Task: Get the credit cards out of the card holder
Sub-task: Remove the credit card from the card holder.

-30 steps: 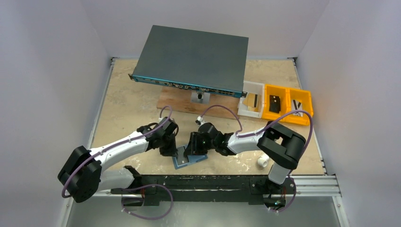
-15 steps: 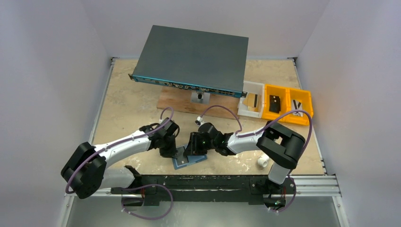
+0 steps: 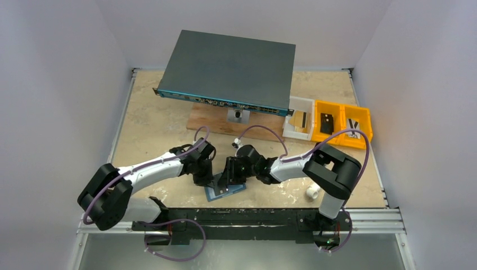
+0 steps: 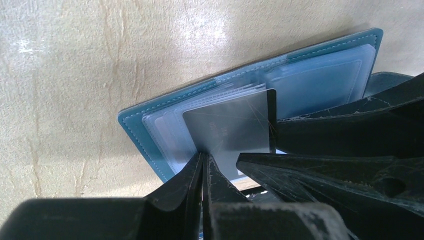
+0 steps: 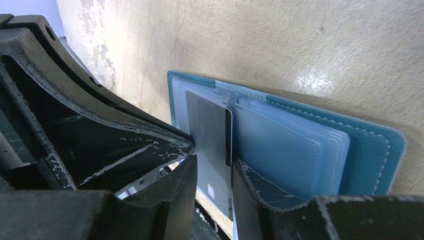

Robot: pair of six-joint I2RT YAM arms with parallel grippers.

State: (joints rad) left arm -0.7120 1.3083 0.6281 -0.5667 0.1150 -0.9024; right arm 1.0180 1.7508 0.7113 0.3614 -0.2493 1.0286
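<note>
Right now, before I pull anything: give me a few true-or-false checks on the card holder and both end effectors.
1. The card holder lies open on the table. True.
2. The left end effector is wide open and empty. False: it is shut on a grey credit card.
3. The right end effector has its jaws apart, with the card standing in the gap. True.
4. The card holder sits in one of the yellow bins. False: it is on the table near the arms' bases, between the two end effectors.
</note>
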